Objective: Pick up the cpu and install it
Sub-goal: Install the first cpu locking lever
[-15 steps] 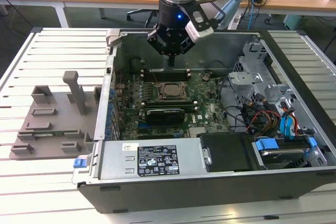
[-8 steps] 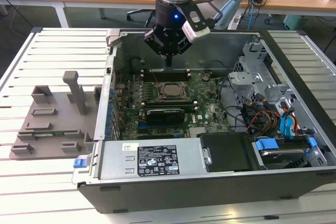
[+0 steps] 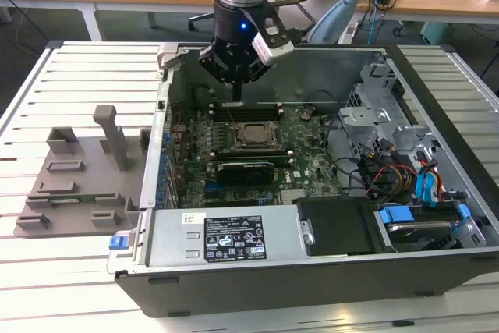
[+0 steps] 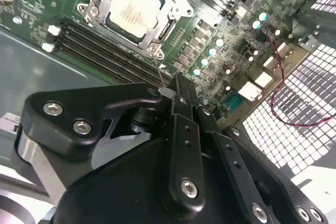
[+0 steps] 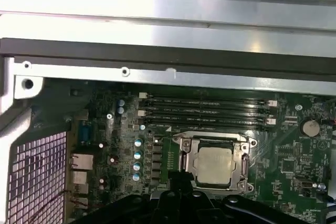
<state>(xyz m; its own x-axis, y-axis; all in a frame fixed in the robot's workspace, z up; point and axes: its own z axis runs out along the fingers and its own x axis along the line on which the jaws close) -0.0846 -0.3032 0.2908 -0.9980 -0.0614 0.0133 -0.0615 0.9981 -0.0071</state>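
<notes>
The cpu (image 3: 253,135) lies flat inside the metal socket frame (image 3: 251,122) on the green motherboard, its silvery top facing up. It also appears in both wrist views (image 4: 134,11) (image 5: 216,164), framed by the socket's metal border. My gripper (image 3: 236,90) hangs inside the open computer case, a little above the board and just behind the socket, over the black memory slots (image 3: 248,108). Its black fingers (image 4: 178,88) are pressed together with nothing between them, and their tips (image 5: 181,184) sit beside the socket, apart from the chip.
The open computer case (image 3: 312,271) holds drive cages, blue connectors and cables at the exterior view's right. A grey plastic tray (image 3: 78,181) with an upright post stands on the slatted table at the exterior view's left. A desk with cables lies behind.
</notes>
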